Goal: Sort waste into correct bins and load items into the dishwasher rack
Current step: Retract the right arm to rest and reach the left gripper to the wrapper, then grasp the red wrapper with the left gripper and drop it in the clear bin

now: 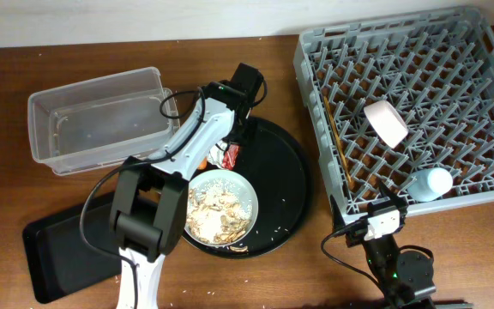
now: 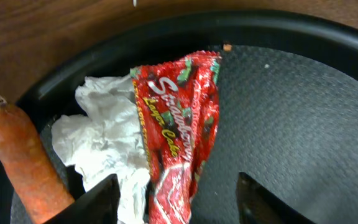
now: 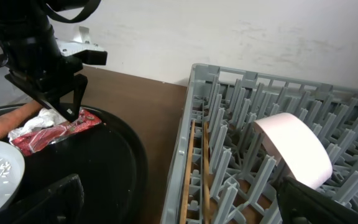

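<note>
Waste-sorting step, wrapper stage: left pincer (image 2: 176, 186) about half open, poised just over red wrapper (image 2: 179, 106) on round black tray (image 2: 291, 93), overlapping crumpled napkin (image 2: 104, 137) beside carrot (image 2: 23, 162); next, likely: lower, pinch wrapper alone, carry binward; right pincer (image 3: 179, 202) spread, idle by dishwasher rack (image 1: 303, 51).

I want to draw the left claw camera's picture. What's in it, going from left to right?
carrot → napkin → wrapper
</note>
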Tool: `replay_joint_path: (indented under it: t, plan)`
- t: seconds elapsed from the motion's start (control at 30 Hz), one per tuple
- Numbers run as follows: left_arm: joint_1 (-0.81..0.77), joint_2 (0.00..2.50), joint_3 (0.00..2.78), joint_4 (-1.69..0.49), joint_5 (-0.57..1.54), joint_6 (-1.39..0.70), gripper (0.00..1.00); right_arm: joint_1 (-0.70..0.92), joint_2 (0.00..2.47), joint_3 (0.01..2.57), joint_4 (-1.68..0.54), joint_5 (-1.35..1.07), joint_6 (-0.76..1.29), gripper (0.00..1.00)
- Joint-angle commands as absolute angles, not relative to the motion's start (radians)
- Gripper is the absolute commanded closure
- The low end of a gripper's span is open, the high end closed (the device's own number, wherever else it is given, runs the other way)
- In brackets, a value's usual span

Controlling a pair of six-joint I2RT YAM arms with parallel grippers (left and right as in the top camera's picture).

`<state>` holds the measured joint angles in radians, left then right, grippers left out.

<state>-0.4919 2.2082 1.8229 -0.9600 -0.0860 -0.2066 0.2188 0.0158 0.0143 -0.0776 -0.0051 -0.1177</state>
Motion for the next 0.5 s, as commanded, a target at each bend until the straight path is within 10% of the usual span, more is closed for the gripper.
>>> replay_joint_path:
  t: [0.0, 0.27, 0.47]
  plan:
    - [-0.488, 2.246, 1.826, -0.928, -0.120, -0.208, 0.47, 0.221, 0.011, 0.006, -0.077, -0.014, -0.123, 0.02]
    - [-0.532, 2.300, 1.824, -0.924, -0.146, -0.208, 0.54, 0.221, 0.011, 0.006, -0.077, -0.014, -0.123, 0.02]
    - [-0.534, 2.313, 1.834, -0.950, -0.147, -0.209, 1.00, 0.221, 0.011, 0.006, -0.077, -0.014, -0.123, 0.02]
